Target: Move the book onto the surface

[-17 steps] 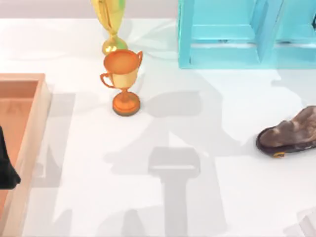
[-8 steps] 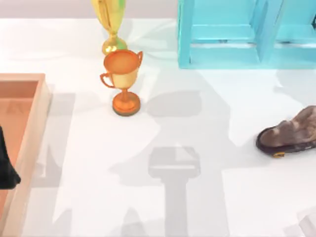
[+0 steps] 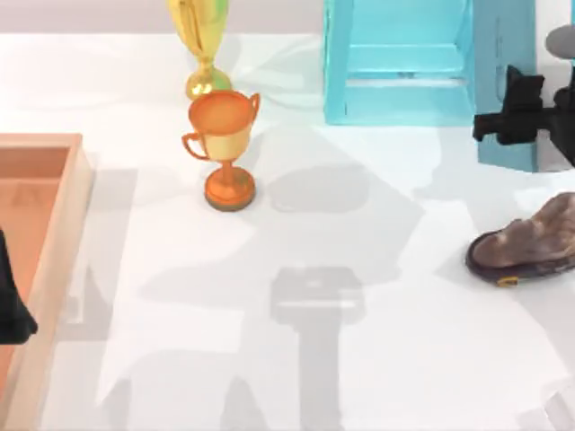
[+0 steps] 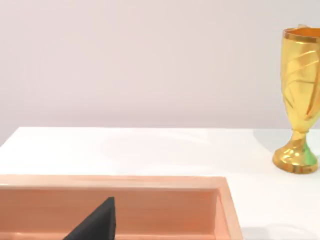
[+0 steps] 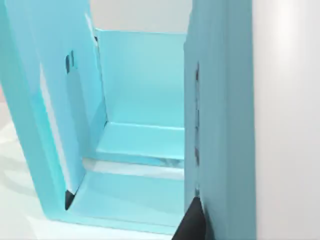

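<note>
Over at the table's far right, my right gripper [image 3: 508,118] sits against the book [image 3: 505,54], which stands on edge as a darker teal slab just in front of the turquoise shelf unit [image 3: 400,63].

- Right wrist view: the book's cover [image 5: 220,125] runs upright close to the camera, one dark fingertip [image 5: 192,222] pressed to its lower part and the shelf's open bay [image 5: 140,100] behind. I read the pincer as narrowed onto the book, clamping across its thickness. The second finger is hidden, so this is a judgement.
- Reason for the on-edge hold: a book stored upright is gripped most easily across its thin dimension.
- The surface [image 3: 359,359] lies broad and bare toward the middle. A brown shoe [image 3: 530,242] rests below the gripper, so the set-down spot should lie left of it.
- The orange trophy [image 3: 225,148] and gold trophy [image 3: 202,45] stand well apart from my path.
- Left gripper [image 3: 13,305] is parked over the wooden tray [image 3: 54,269].

Next step, as I judge it: carry the book over the bare white and lay it flat.
</note>
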`<control>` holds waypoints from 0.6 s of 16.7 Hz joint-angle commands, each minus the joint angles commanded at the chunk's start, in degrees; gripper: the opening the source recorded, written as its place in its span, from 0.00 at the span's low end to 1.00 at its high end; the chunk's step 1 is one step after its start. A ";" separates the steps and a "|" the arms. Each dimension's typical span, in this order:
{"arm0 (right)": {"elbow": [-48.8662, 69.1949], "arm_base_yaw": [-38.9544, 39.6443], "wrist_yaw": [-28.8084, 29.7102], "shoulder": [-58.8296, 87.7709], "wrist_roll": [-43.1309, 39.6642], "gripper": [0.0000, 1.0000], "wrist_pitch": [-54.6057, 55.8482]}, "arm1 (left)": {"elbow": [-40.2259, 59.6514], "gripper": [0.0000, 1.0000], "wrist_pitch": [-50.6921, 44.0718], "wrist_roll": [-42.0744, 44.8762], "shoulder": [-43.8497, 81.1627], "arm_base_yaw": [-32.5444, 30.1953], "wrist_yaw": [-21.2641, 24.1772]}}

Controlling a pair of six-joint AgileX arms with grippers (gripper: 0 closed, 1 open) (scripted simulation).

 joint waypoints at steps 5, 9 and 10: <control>1.68 27.92 18.75 11.26 -22.36 0.00 -0.64 | 0.00 1.00 0.00 0.00 0.00 0.00 0.00; 3.12 49.20 34.91 18.04 -39.84 0.00 -0.83 | 0.00 1.00 0.00 0.00 0.00 0.00 0.00; 3.40 53.58 38.51 19.04 -43.81 0.00 -0.83 | 0.00 1.00 0.00 0.00 0.00 0.00 0.00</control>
